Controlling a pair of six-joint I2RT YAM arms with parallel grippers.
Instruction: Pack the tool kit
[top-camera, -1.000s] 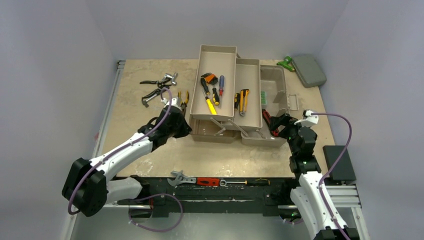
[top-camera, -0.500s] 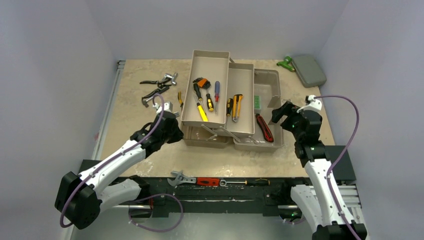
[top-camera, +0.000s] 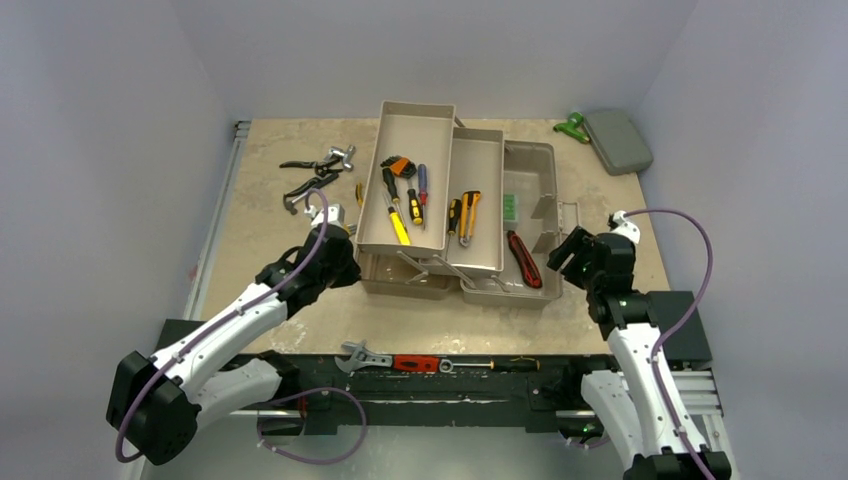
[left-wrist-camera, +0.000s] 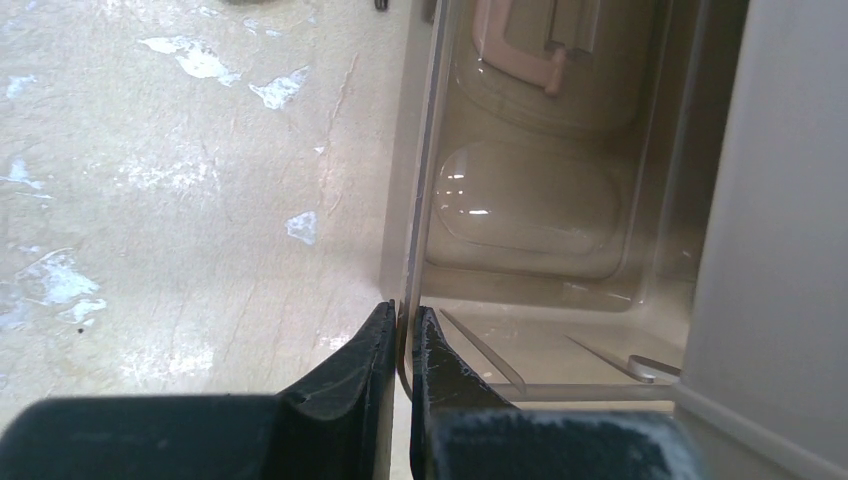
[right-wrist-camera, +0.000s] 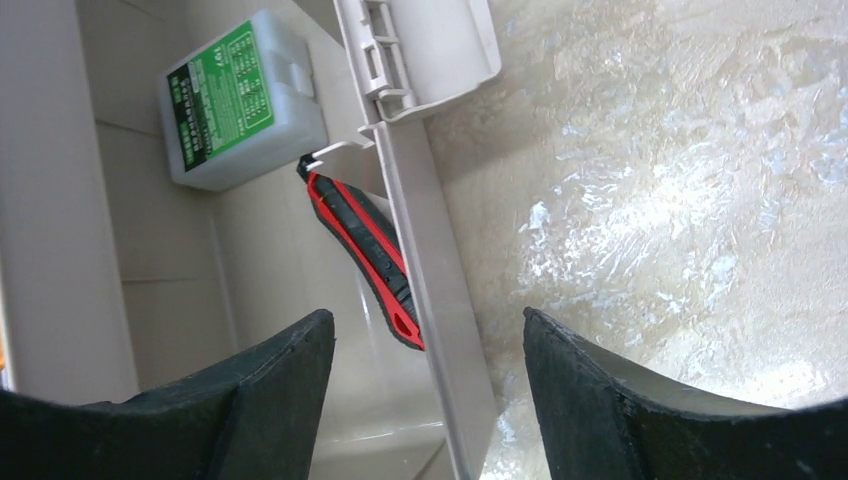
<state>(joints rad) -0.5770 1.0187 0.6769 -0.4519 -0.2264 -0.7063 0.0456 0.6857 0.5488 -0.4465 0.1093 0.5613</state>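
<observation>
The left end effector (left-wrist-camera: 402, 322) pinches toolbox (top-camera: 530, 172) wall; right end effector (right-wrist-camera: 425, 320) gapes; red knife (right-wrist-camera: 365, 250), seemingly, inside.

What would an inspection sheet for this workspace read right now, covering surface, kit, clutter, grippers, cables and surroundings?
Surface: beige marbled table, pale scuffs.
Job's things: toolbox open, trays fanned out; screwdrivers in left tray, utility knives in middle tray, red knife and green-labelled box in base; pliers loose on the table.
Clutter: grey case at far right corner; wrench on front rail.
Grippers: left gripper shut on the toolbox's left wall; right gripper open, straddling the toolbox's right wall.
Cables: purple cables loop off both wrists.
Surroundings: plain grey walls, nothing else seen.
</observation>
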